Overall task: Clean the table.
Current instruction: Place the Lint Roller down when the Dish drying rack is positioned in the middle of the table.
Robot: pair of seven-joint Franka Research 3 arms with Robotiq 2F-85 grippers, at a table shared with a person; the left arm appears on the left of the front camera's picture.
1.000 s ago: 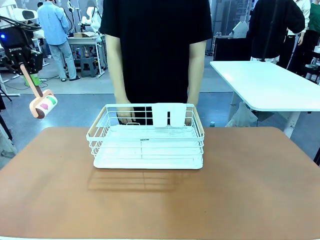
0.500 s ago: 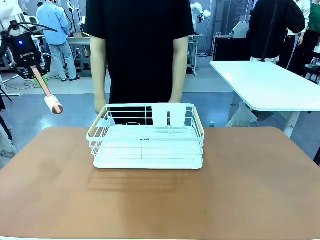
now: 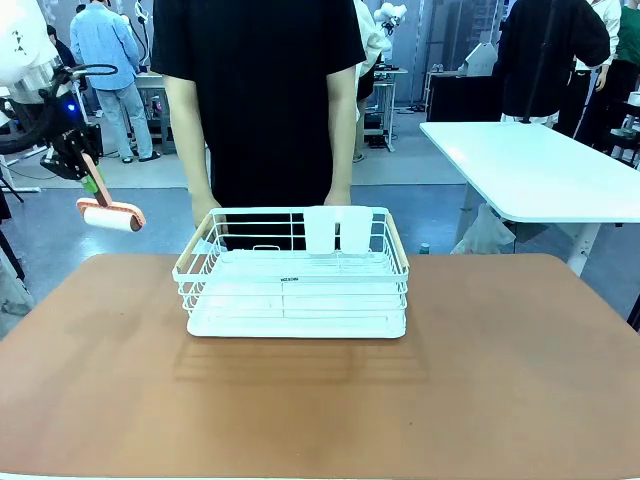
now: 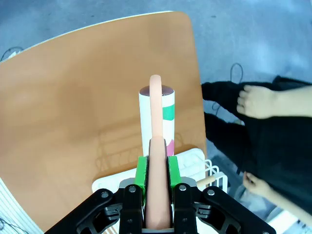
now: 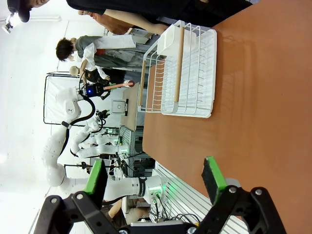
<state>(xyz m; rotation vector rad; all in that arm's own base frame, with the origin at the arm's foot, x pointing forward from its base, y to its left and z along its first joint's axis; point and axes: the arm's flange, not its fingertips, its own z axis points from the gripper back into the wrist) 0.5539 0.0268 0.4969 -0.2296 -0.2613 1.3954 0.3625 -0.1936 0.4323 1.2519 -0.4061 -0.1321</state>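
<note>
My left gripper hangs in the air off the table's far left corner, shut on the pink handle of a lint roller. The left wrist view shows the green pads clamped on that handle, with the white roller, printed green and pink, above the brown table. The roller touches nothing. The wide brown table carries a white wire rack at its middle. In the right wrist view my right gripper stands open, high over the table's near edge, with nothing between its fingers.
A person in black stands at the far side, both hands at the rack's back rim. A white holder hangs on the rack's far wall. A pale table stands at the back right. Bare tabletop lies on both sides of the rack.
My left gripper has come down and slightly right, and the roller has turned from end-on to crosswise. The person has shifted toward the picture's left.
</note>
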